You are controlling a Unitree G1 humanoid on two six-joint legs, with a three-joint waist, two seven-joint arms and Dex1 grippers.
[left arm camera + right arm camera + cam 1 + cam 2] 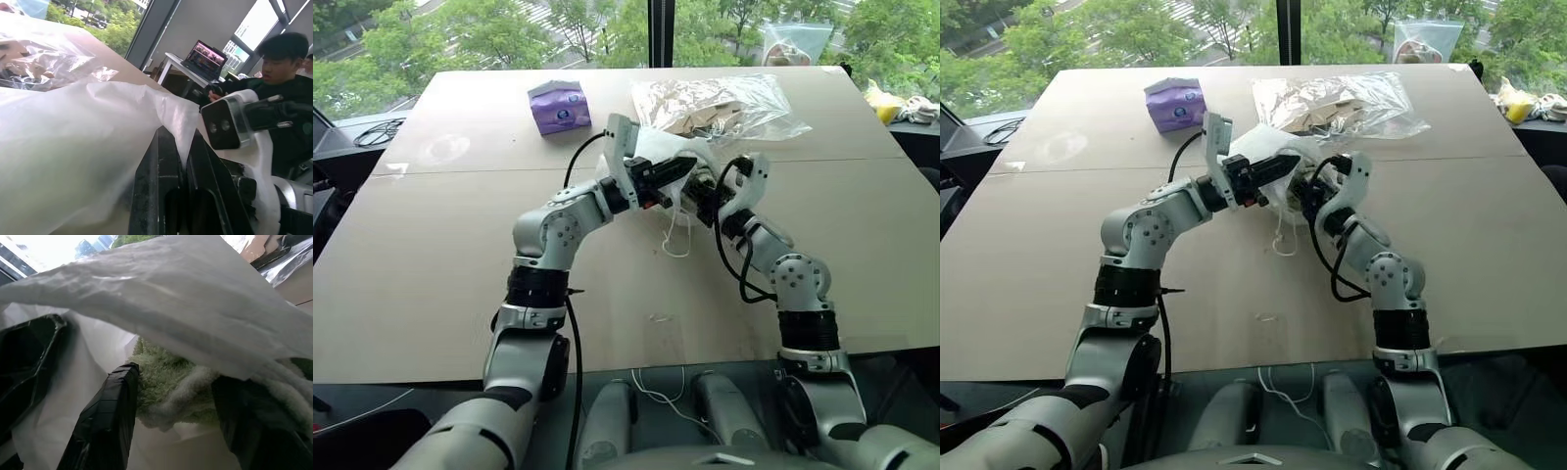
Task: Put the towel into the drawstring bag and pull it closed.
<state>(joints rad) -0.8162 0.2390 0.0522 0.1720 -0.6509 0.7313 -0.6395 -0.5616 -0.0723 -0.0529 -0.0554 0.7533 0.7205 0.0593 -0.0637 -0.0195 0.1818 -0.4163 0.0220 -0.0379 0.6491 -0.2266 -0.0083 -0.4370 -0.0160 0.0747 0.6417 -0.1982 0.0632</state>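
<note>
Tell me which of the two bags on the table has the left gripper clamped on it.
The white drawstring bag: the left gripper pinches its thin fabric edge. The clear plastic bag of beige items lies untouched behind it.

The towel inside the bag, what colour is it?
Pale green towel, clearest in the right wrist view.

Daylit room with a wide tan tabletop (pixel 431 255) set against a window.
Green treetops (pixel 489 29) fill the glass beyond a dark window post (pixel 661 29); a seam crosses the tabletop, and in the left wrist view an open laptop (pixel 205 56) sits on a white side desk (pixel 171 61).
</note>
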